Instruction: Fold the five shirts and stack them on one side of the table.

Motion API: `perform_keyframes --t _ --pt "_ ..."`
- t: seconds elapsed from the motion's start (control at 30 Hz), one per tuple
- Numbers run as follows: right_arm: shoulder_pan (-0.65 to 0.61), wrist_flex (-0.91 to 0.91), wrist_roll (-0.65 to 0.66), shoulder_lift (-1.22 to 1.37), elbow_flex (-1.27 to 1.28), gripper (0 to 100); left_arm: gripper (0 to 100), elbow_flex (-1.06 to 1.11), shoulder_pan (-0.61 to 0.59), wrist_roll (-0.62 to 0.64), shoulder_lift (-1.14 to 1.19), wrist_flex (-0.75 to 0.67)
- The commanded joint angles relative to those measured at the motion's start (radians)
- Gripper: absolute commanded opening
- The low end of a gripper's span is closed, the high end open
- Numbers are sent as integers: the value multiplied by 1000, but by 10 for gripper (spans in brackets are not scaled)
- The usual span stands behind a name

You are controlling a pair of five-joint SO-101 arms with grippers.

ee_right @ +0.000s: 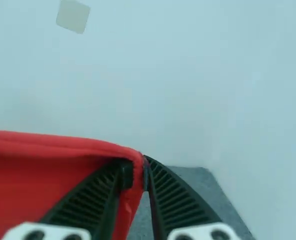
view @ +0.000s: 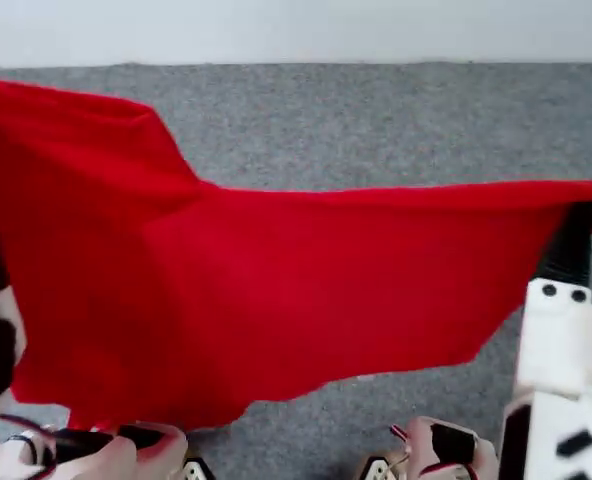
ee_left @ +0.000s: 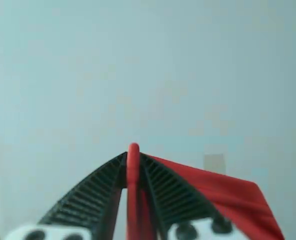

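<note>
A plain red cloth shirt [view: 276,290] hangs stretched wide in the air over the grey carpeted surface [view: 376,120]. The left jaws are clamped on one edge of it; the right jaws pinch the opposite corner.

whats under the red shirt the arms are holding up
Around the edges of the red shirt, grey table covering shows. The stretch directly beneath the cloth is covered, so anything lying there is hidden.

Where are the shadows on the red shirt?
High view: the red shirt is evenly lit, with a faint darker crease below the sleeve; left wrist view: the left gripper pinches a bright edge, no glare; right wrist view: fabric looks darker beside the right gripper.
</note>
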Motion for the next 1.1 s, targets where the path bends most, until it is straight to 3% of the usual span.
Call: perform_keyframes --t 0.0,0.7,1.07 --pt "12 39 5 2 95 9 15 16 -3 8 15 3" --pt "8 39 3 2 338 9 15 354 -11 5 12 -2" --pt "8 30 5 -82 331 9 15 163 -3 6 9 5"
